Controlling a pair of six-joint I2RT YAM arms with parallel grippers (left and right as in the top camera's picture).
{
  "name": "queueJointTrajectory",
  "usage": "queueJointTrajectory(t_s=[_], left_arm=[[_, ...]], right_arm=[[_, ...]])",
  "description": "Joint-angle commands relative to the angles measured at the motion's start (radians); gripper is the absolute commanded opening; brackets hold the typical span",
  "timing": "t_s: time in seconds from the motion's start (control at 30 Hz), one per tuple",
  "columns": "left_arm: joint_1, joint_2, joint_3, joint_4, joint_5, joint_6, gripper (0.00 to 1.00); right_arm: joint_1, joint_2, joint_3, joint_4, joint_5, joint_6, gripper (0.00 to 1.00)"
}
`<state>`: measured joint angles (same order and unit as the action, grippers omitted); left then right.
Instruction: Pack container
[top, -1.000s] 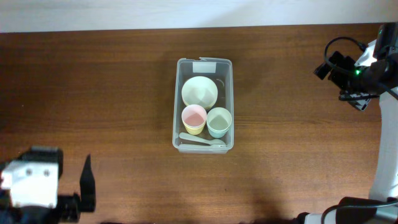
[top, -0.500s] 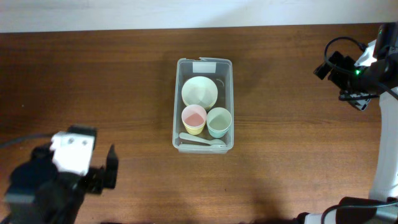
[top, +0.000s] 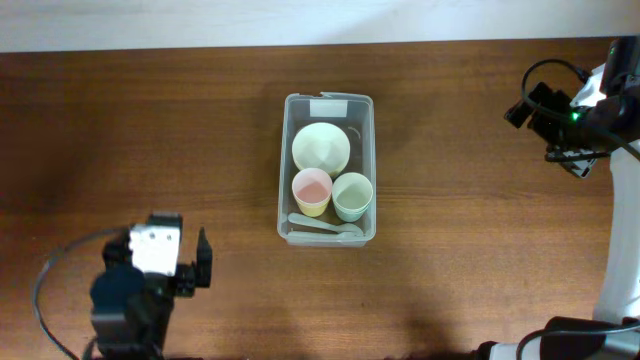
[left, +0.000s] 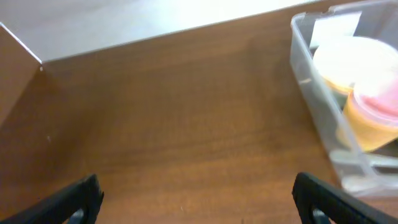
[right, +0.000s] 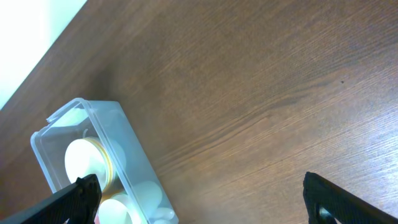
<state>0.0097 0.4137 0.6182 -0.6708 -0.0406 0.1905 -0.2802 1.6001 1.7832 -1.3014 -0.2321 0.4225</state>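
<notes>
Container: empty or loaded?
Loaded: the container holds a pale bowl, a yellow cup with pink inside, a green cup and a pale spoon. No lid on it.

Bright, even light; left wrist view blurred, glare on container (left: 311, 93).

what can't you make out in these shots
- Pale label on the clear plastic rectangular bin: any print too small overhead, blurred in left wrist view.
- Bin's right side: cut off by the frame edge, left wrist view.
- Bin's unlabelled end: cut off by the bottom edge, right wrist view.
- Right hand: mostly cut off by the bottom edge, right wrist view; lost among dark cables overhead.
</notes>
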Motion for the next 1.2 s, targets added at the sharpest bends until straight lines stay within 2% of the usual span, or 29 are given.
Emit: queueJointTrajectory(t_s=[0.0,0.2,0.43,0.8,1.17], left_arm=[[0.023,-0.123,-0.124,0.013,0.027,0.012,1.00],[0.026,-0.274,-0.257,0.021,0.027,0.012,1.00],[0.027,-0.405,-0.374,0.100,0.027,0.012,1.00],[0.059,-0.409,-0.526,0.378,0.027,0.012,1.00],[0.059,-0.409,-0.529,0.386,0.027,0.012,1.00]], right_arm=[[-0.002,-0.006,0.010,0.003,0.009,0.004,0.99],[-0.002,-0.006,0.010,0.003,0.009,0.004,0.99],[-0.002,-0.006,0.010,0.003,0.009,0.004,0.99],[-0.002,-0.006,0.010,0.003,0.009,0.004,0.99],[-0.002,-0.006,0.010,0.003,0.009,0.004,0.99]])
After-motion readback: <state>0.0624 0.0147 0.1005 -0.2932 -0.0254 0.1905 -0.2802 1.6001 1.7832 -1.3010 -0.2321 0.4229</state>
